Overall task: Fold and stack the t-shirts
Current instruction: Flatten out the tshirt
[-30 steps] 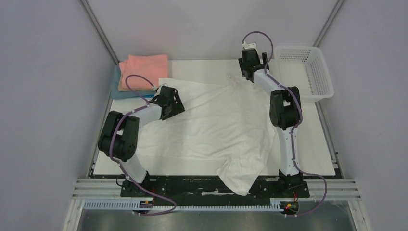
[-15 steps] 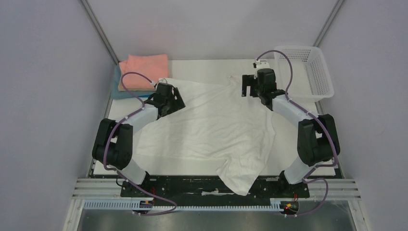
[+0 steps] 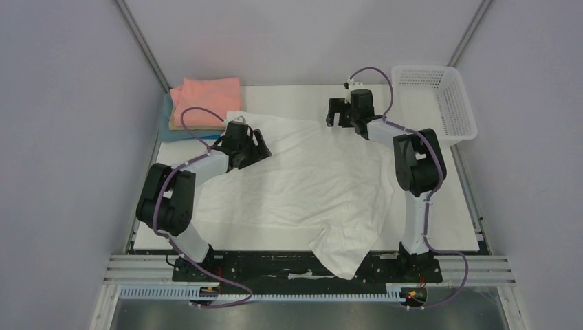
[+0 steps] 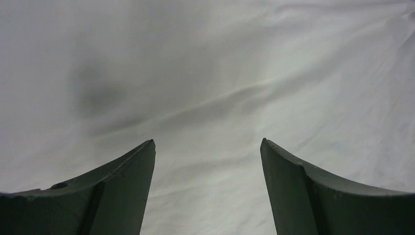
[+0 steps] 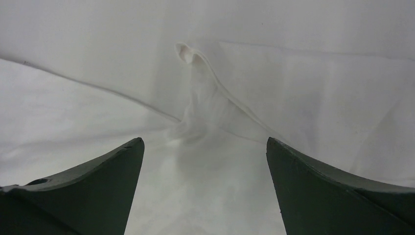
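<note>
A large white t-shirt [image 3: 309,179] lies spread over the table, its near corner hanging over the front edge. My left gripper [image 3: 256,148] is open, low over the shirt's far left part; white cloth [image 4: 205,98] fills its view. My right gripper [image 3: 335,112] is open at the shirt's far right corner; a raised cloth tip [image 5: 188,54] shows ahead of its fingers. A folded salmon-pink shirt [image 3: 206,96] lies on a tan one and a blue one [image 3: 167,122] at the far left.
A white plastic lattice basket [image 3: 436,100] stands at the far right corner. Grey walls close in both sides. The table's front rail [image 3: 309,271] runs along the near edge by the arm bases.
My right arm has swung left, and its gripper now sits at the shirt's far right corner. My left gripper has shifted slightly right over the shirt.
</note>
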You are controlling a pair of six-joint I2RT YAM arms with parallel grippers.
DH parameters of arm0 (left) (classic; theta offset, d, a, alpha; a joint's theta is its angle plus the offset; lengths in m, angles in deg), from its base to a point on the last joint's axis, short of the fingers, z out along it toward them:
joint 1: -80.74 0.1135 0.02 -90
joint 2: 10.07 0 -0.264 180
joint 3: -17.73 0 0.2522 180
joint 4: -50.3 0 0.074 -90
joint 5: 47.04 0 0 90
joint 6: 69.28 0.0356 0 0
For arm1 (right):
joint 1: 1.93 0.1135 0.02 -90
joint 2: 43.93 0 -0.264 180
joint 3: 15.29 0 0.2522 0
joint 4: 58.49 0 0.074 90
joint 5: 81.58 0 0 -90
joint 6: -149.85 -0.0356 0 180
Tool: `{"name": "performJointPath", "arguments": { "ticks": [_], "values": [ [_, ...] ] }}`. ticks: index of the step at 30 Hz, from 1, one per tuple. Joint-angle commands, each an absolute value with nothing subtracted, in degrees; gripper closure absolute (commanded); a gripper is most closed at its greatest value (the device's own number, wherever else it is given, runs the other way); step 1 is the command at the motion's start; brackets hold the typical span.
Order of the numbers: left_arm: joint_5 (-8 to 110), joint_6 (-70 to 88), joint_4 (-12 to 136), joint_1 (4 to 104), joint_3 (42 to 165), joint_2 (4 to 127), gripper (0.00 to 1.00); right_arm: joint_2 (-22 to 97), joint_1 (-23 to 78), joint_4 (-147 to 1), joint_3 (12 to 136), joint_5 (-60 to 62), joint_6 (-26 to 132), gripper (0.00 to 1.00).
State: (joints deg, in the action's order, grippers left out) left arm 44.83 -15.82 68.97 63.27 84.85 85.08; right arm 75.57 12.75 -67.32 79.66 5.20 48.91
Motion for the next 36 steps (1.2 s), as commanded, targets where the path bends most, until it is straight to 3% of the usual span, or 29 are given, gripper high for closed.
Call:
{"name": "performJointPath", "arguments": {
  "ticks": [1,16,22,29,36],
  "values": [
    [45.4,-16.8,66.6,63.3,84.7,86.2,0.15,80.8,12.7,-64.9,85.8,4.9,47.4,0.02],
    [37.3,-13.1,72.1,63.4,82.9,86.1,0.15,95.2,11.4,-53.6,99.0,17.0,47.5,0.02],
    [36.9,-12.0,73.4,63.3,83.3,86.5,0.15,100.9,11.2,-33.8,102.9,20.4,48.8,0.02],
    [35.2,-11.3,74.4,63.3,83.5,84.9,0.15,113.5,10.7,-28.0,121.6,23.2,52.7,0.02],
    [38.5,-11.4,72.1,63.3,84.7,84.4,0.15,98.7,9.5,-38.3,112.9,14.2,55.3,0.02]
  ]
}}
